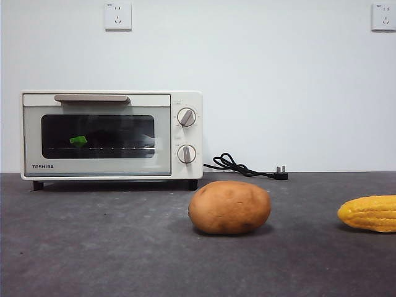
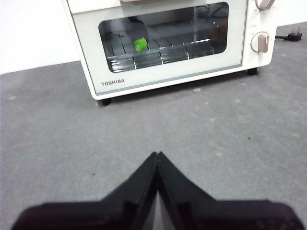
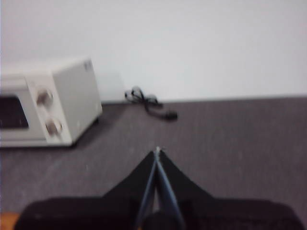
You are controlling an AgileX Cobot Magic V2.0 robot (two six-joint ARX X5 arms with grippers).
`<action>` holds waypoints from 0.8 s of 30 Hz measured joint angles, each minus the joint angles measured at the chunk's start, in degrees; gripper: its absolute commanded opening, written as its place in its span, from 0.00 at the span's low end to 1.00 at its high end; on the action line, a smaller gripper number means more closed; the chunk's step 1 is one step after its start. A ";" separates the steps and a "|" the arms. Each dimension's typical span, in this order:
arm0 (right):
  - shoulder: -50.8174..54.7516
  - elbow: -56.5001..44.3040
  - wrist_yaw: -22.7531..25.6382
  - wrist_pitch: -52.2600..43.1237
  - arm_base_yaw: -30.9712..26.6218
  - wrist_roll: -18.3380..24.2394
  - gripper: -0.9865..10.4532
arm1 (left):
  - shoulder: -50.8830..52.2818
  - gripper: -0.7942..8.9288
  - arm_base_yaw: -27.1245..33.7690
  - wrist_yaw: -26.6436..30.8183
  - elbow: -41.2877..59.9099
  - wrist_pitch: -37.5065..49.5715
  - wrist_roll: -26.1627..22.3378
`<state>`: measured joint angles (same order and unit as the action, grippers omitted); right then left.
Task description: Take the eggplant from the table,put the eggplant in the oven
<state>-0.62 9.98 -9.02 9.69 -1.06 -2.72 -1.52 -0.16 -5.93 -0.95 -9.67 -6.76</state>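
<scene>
Since the dark purple eggplant with its green cap [image 1: 78, 141] already lies on the rack inside the closed cream-white Toshiba oven [image 1: 185, 167], we judge the task finished; our left gripper [image 2: 157, 154] and right gripper [image 3: 157, 149] are both pressed together, empty, above the grey worktop [image 1: 93, 247].

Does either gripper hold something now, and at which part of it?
Nothing is held. The left gripper and right gripper are both shut on nothing; the eggplant lies inside the closed oven.
</scene>
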 measured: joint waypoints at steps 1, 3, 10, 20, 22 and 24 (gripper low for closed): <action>0.00 -0.74 0.02 0.00 0.00 -0.04 0.09 | -0.24 0.08 0.00 0.00 0.00 -0.02 0.00; 0.00 -2.10 0.00 -0.50 0.11 -0.09 0.09 | -0.57 0.08 0.00 0.00 0.00 -0.02 0.00; 0.02 -6.82 0.00 -2.62 0.22 -0.11 0.09 | -1.40 0.08 0.00 0.00 0.00 -0.02 0.00; 0.02 -8.63 -0.44 -1.42 0.24 -0.04 0.09 | -1.75 0.08 0.00 0.00 0.00 -0.02 0.00; 0.02 -8.63 -0.46 -0.35 0.24 -0.04 0.09 | -1.77 0.08 0.00 0.00 0.00 -0.02 0.00; 0.00 -8.63 -0.44 0.33 0.24 -0.04 0.09 | -1.81 0.08 0.00 0.00 0.00 -0.02 0.00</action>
<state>-0.62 1.34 -9.45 10.02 -0.82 -2.76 -3.33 -0.16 -5.93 -0.95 -9.69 -6.76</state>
